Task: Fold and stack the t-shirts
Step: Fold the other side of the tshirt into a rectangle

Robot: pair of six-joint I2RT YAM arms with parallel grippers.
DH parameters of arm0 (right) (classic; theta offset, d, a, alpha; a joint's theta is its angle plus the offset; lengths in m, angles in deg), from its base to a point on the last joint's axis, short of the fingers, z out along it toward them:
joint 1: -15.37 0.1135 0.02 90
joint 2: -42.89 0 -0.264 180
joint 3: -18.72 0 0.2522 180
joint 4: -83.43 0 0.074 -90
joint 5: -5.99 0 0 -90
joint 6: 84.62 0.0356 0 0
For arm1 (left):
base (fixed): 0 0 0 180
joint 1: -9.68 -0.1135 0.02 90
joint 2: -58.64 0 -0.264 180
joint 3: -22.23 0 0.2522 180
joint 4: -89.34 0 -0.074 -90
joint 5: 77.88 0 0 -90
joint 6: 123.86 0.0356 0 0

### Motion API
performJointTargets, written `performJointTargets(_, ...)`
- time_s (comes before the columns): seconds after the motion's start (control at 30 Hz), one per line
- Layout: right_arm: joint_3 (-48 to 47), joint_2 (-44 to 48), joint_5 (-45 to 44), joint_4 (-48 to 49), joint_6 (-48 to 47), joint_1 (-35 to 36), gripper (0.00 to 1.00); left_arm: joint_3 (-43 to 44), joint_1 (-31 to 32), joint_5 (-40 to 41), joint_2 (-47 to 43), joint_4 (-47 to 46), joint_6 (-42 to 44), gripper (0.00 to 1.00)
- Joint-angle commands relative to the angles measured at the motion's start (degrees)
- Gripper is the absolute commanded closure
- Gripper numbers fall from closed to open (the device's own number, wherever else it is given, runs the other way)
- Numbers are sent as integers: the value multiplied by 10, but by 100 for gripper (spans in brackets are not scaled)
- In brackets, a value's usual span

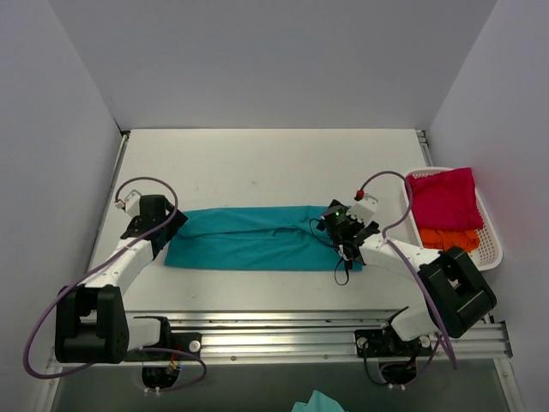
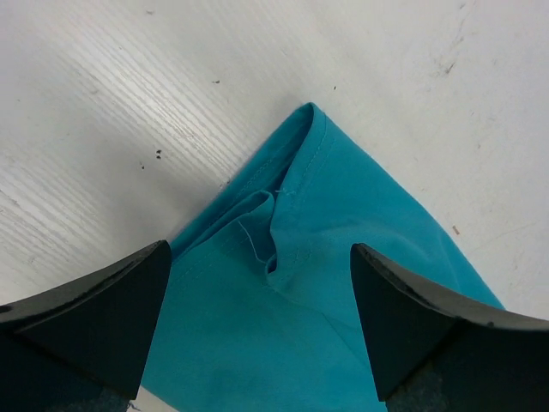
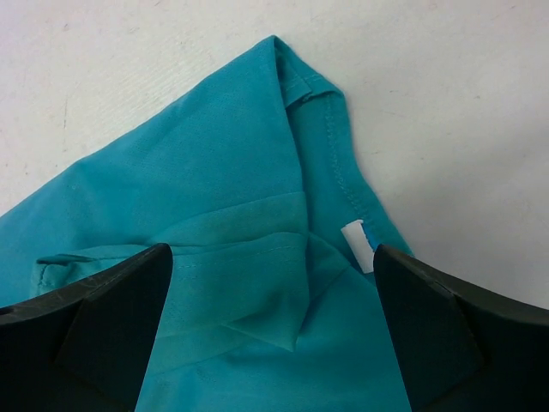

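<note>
From above, shows teal t-shirt (image 1: 257,239) as a long strip across mid-table (image 1: 257,163), left gripper (image 1: 165,225) and right gripper (image 1: 345,233) at its ends, crimson t-shirt (image 1: 442,197) and orange t-shirt (image 1: 450,239) in basket (image 1: 493,249) at right edge; at wrists only, reveals jaws spread wide, grasping nothing, and white neck label (image 3: 358,245).

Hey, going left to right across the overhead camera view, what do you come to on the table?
left fingers → teal t-shirt → right fingers → white basket, which holds the magenta t-shirt and the orange t-shirt
</note>
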Motion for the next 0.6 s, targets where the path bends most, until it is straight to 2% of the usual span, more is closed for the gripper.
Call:
performJointTargets(0.0, -38, 2, -40, -22, 11, 5, 0, 16, 2, 50, -47, 24, -28, 6)
performJointTargets(0.1, -89, -14, -21, -13, -14, 5, 0, 32, 4, 53, -63, 19, -31, 6)
performJointTargets(0.3, -196, -126, 17, -6, -39, 8, 1, 77, 4, 52, -24, 12, -18, 2)
performJointTargets(0.57, -246, -208, 48, 6, -45, 27, 9, 83, 3, 50, 12, -15, -2, 0)
